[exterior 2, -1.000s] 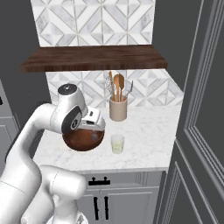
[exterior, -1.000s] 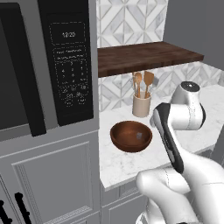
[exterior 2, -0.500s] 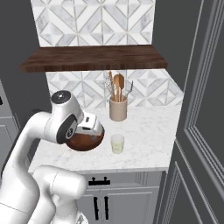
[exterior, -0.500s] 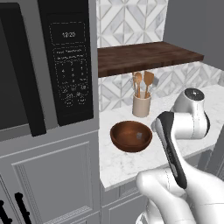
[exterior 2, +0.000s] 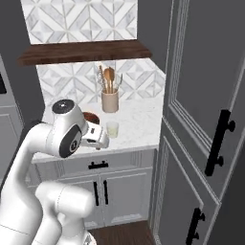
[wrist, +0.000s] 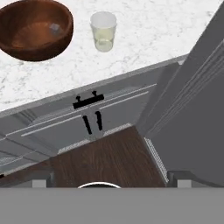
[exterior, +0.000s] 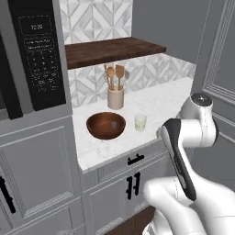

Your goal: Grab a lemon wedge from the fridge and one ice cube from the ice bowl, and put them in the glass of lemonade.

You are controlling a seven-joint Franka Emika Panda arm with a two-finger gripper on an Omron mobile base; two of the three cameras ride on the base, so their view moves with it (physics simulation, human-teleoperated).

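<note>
Swinging right since before, views now include glass of lemonade (exterior: 140,122).

Beige utensil crock (exterior: 115,97) (wooden spoons inside) on marble counter (exterior: 160,103), wooden shelf (exterior: 112,49) above

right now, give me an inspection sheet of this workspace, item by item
surface: white marble counter, bare in front of the things.
job's things: ice bowl holds one ice cube; glass of lemonade upright just right of the bowl, apart from it.
clutter: utensil crock with wooden spoons at the backsplash.
fingers: gripper open, holding nothing, off the counter's front edge.
cables: nothing seen.
surroundings: wooden shelf above, microwave panel left, tall dark grey panelled doors shut on the right, cabinet doors below.
</note>
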